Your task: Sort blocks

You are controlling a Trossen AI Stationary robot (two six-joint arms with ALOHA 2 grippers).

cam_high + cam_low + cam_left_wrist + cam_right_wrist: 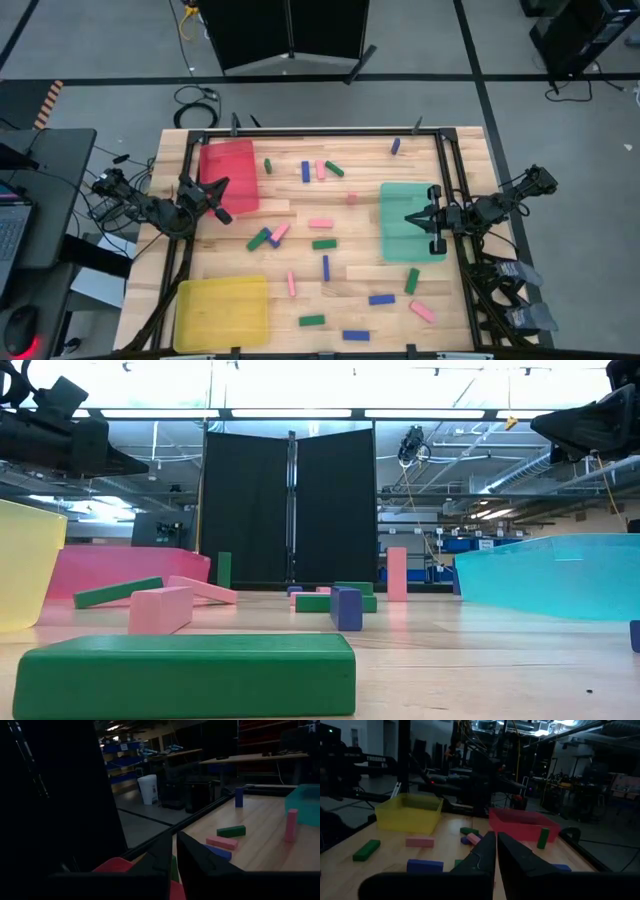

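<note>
High view showed the pale wooden plank table (340, 290) carrying three flat plastic trays: a yellow tray (221, 312) at the near left corner, a red tray (230, 175) at the far left and a teal-green tray (408, 221) at the right edge. The two dark arms came next in size. The left hand (222, 198) hung over the near edge of the red tray, its fingers drawn together with nothing between them, as the left wrist view confirmed. The right hand (415, 220) hung over the middle of the teal-green tray, its fingers likewise together and empty.

The small bar-shaped blocks (323, 243) in pink, green and blue lay scattered across the bare planks between the trays, none inside any tray. A loose row of them sat near the far edge beside the red tray, a tight cluster of green, blue and pink ones lay just left of centre, and more were spread along the near edge to the right of the yellow tray. One blue block (395, 146) sat apart near the far rim, and a short pink block (352, 199) stood on end just left of the teal-green tray.
</note>
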